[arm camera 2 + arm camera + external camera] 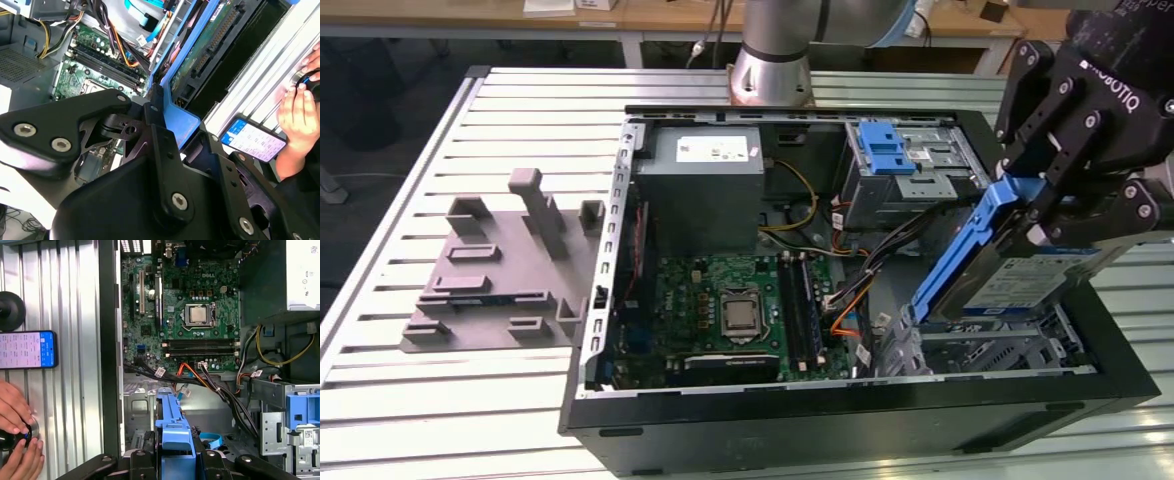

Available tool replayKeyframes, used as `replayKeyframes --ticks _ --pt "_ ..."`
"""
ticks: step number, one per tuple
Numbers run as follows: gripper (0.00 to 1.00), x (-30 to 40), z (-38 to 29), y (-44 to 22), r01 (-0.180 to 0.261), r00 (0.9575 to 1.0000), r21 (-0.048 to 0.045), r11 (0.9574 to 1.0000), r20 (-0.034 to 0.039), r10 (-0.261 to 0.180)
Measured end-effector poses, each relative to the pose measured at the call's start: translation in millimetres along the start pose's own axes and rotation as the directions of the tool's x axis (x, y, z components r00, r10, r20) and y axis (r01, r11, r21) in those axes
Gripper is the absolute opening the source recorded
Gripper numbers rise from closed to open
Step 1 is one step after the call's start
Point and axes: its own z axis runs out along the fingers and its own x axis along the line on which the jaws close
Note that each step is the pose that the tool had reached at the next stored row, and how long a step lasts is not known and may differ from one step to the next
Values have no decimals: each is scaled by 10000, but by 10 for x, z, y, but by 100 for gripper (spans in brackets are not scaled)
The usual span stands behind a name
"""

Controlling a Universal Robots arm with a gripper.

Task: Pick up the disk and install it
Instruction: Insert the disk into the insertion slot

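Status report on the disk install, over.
Gripper, jaws shut on the disk. Disk tilted over the drive cage, not seated. Cables close beside its lower end.

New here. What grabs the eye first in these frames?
The robot hand, shut on the disk, holds it tilted over the exterior view's right end of the open computer case. The green motherboard lies bare in the middle of the case. A grey fixture sits on the slatted table at the exterior view's left.
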Motion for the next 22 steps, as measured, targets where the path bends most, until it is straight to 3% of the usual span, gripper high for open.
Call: replayKeyframes --ticks 18,19,22 --pt "37 -4 113 -15 57 10000 -2 10000 -1 -57" --pt "37 -1 199 -16 57 10000 -2 10000 1 -57" --pt "37 0 238 -17 56 10000 -2 10000 -1 -56"
